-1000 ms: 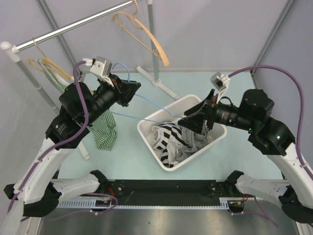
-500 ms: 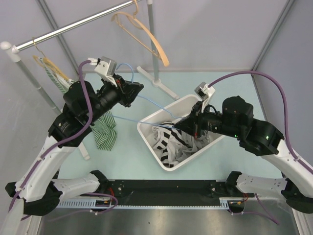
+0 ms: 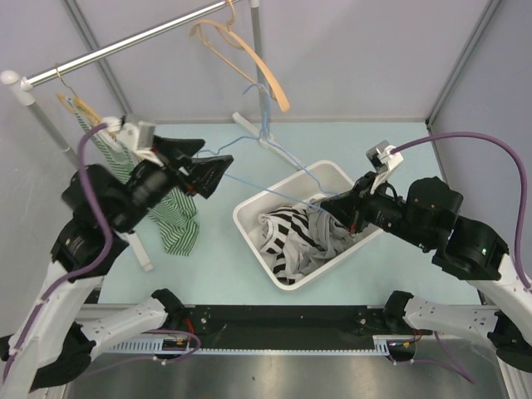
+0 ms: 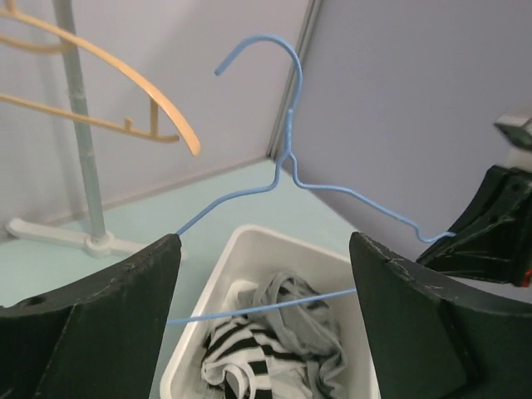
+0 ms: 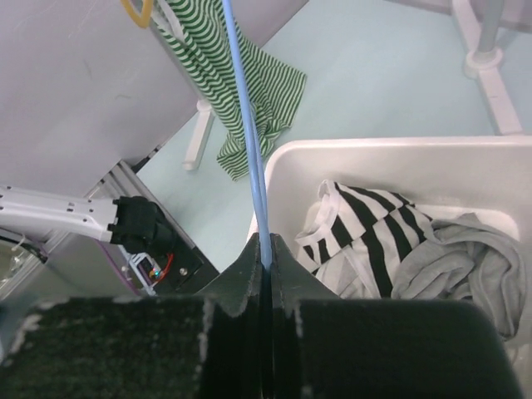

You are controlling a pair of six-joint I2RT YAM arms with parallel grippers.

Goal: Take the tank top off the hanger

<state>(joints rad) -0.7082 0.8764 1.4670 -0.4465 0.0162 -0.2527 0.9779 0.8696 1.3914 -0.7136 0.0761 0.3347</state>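
Observation:
A bare blue wire hanger [image 3: 265, 125] stands tilted over the white bin [image 3: 249, 220], its hook up. My right gripper [image 3: 326, 202] is shut on the hanger's right end, whose wires run up from between the closed fingers [image 5: 267, 245]. My left gripper [image 3: 208, 160] is open at the hanger's left end, with the wire [image 4: 291, 125] passing in front of its spread fingers [image 4: 264, 249] and not touched. A grey tank top [image 3: 332, 233] with straps lies crumpled in the bin [image 4: 307, 320], beside a black-and-white striped garment [image 3: 287, 229].
A green striped garment [image 3: 174, 216] hangs from a yellow hanger on the metal rail [image 3: 125, 46] at left. A wooden hanger [image 3: 249, 58] hangs at the back by the rack's upright pole [image 3: 258, 75], whose foot [image 3: 278, 150] sits on the table.
My left gripper opened, let go of the blue hanger and drew back left. My right gripper shut on the hanger's right end, and the hanger swung up with its hook high.

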